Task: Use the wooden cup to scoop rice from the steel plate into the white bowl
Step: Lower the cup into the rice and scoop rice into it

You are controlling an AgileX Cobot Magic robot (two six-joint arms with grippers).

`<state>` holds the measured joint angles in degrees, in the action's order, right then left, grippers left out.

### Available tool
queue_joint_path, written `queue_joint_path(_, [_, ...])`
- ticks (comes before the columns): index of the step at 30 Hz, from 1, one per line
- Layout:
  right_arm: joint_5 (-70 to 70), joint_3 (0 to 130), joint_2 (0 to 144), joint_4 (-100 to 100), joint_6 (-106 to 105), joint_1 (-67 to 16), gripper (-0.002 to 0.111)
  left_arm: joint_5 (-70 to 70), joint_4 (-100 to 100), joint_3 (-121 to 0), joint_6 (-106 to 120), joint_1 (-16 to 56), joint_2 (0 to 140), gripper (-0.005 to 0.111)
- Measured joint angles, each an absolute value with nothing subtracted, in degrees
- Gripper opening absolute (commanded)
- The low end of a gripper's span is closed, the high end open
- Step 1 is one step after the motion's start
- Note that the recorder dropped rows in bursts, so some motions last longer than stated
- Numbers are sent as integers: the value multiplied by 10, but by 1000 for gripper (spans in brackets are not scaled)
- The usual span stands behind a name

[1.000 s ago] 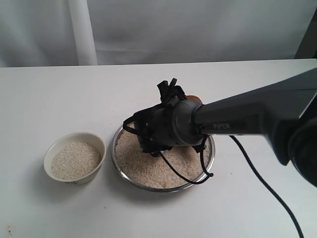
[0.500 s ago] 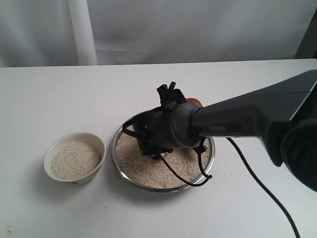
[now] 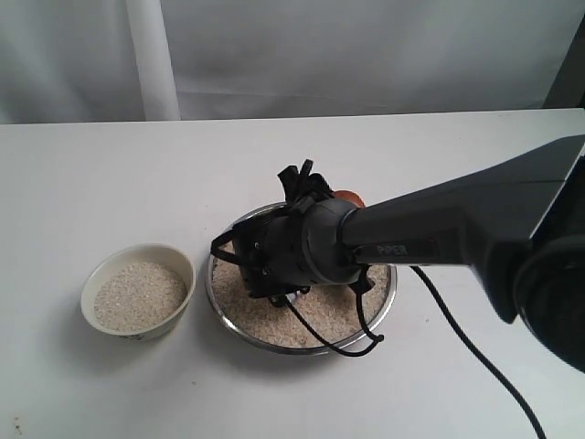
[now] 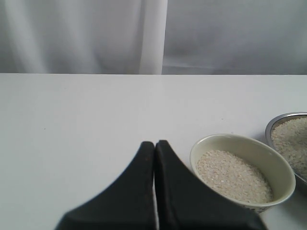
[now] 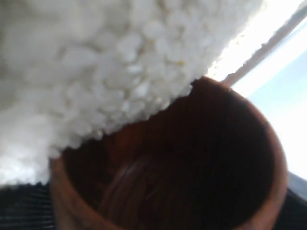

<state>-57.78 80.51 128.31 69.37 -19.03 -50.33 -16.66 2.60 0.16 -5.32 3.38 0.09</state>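
Exterior view, right tool point(image 3: 271, 271) clasping wooden cup point(image 5: 192, 167) moved leftward, left tool point(image 4: 154, 143) closed

Rice point(image 5: 96, 62) packs against the cup point(image 5: 192, 167) in our right claw point(image 3: 272, 279); plate point(image 3: 209, 288) rim rings it; toward the bowl point(image 3: 187, 283), bare table point(image 3: 200, 343).

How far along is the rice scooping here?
Done: the bowl already holds rice. In hand: the right claw has the cup tipped into the plate, grains at its mouth. Left: lift, pour into the bowl; the plate holds plenty.
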Motion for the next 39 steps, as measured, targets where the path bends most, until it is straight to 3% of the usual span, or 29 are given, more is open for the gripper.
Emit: queue_joint_path(39, [-556,810,1264,567,-198,-515,0,-167,26,2,-53,34,1,0])
